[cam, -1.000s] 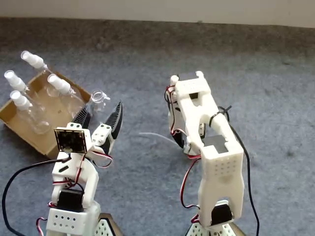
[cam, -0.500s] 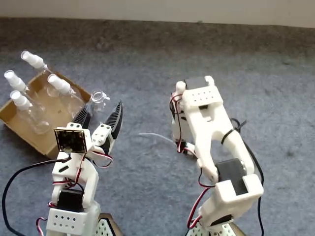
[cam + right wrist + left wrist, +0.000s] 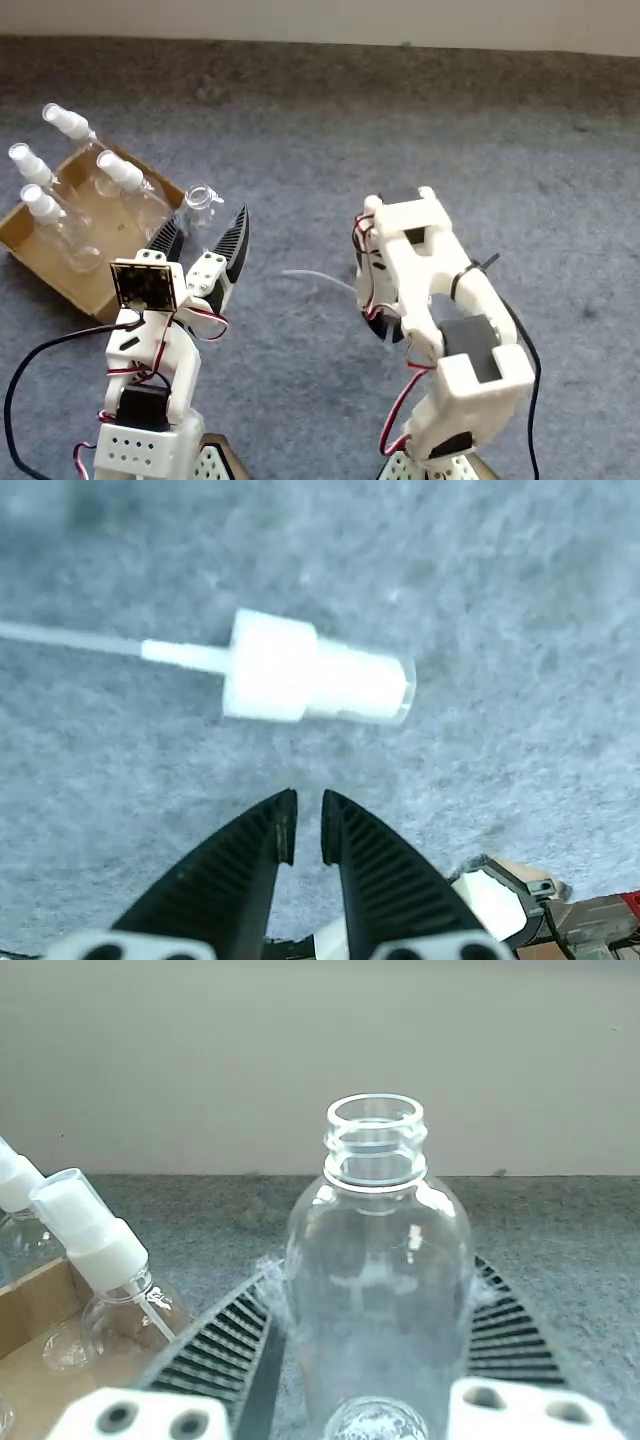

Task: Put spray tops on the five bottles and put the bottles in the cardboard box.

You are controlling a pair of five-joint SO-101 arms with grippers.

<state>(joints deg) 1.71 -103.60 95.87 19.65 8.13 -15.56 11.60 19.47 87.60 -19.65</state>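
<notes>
1. Clear open-necked plastic bottle (image 3: 201, 198) is held upright above the grey carpeted surface (image 3: 520, 150), just right of the shallow cardboard box (image 3: 55, 277) where four capped bottles (image 3: 120, 172) rest. The left end effector (image 3: 210, 218) brackets it, probably steadying it for capping.
2. Left wrist view: ribbed black fingers (image 3: 215, 1345) are spread wide and seem to press both sides of the bottle.
3. Right wrist view: the white spray top (image 3: 310, 672) lies flat on the surface. The right end effector (image 3: 306, 825) hovers near it, narrowed to a slit and holding nothing; it likely must open to grasp.
</notes>
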